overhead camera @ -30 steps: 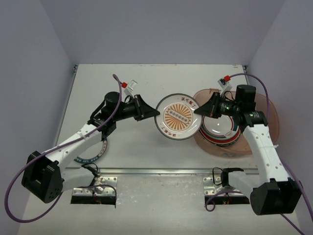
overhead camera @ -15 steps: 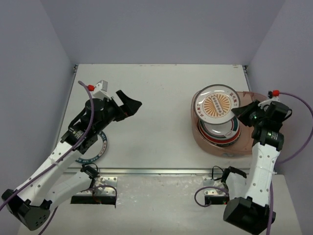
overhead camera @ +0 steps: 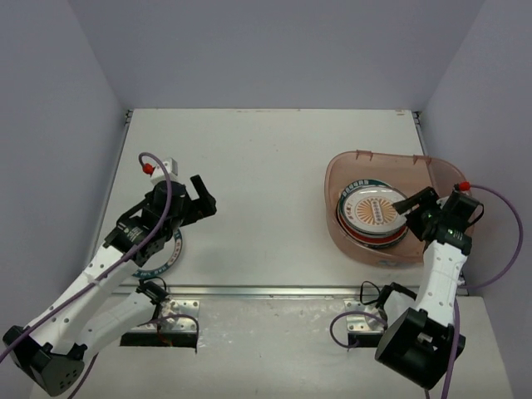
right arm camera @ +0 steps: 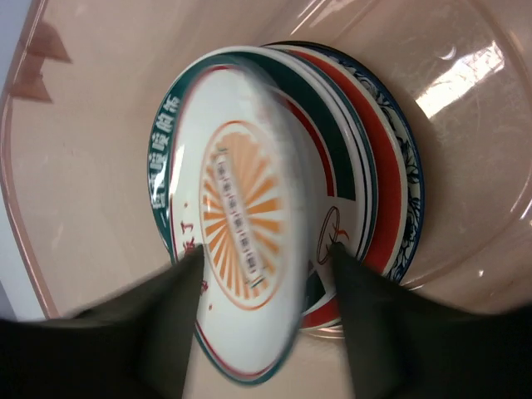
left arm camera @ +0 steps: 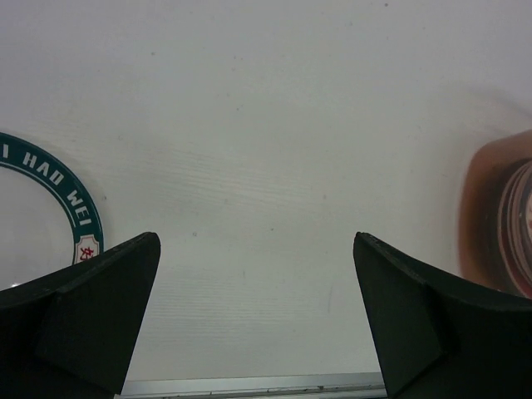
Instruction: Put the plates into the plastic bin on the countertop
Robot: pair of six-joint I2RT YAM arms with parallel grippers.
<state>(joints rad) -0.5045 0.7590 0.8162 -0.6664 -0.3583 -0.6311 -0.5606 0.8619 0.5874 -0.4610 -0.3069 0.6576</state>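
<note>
The orange-centred plate (overhead camera: pixel 371 212) lies on top of the stack of plates (overhead camera: pixel 391 235) inside the brownish-pink plastic bin (overhead camera: pixel 436 170). In the right wrist view this plate (right arm camera: pixel 241 249) is blurred and tilted over the stack (right arm camera: pixel 378 191), with nothing gripping it. My right gripper (overhead camera: pixel 409 209) hangs over the bin's right side, open, its fingers (right arm camera: pixel 179 291) apart on either side of the plate's near rim. One teal-rimmed plate (overhead camera: pixel 170 253) rests on the countertop (overhead camera: pixel 266 150) under my left arm. My left gripper (overhead camera: pixel 206 195) is open and empty, above bare countertop (left arm camera: pixel 266 166).
A metal front edge (overhead camera: pixel 266 291) bounds the countertop on the near side, also seen as a metal strip (left arm camera: pixel 249 386) in the left wrist view. Grey walls close in the left, right and back. The teal-rimmed plate (left arm camera: pixel 58 187) and bin (left arm camera: pixel 490 216) flank the left gripper's view.
The right arm carried the orange-centred plate from the middle into the bin and opened on it. The left gripper let go of that plate, opened wide and drew back left.
</note>
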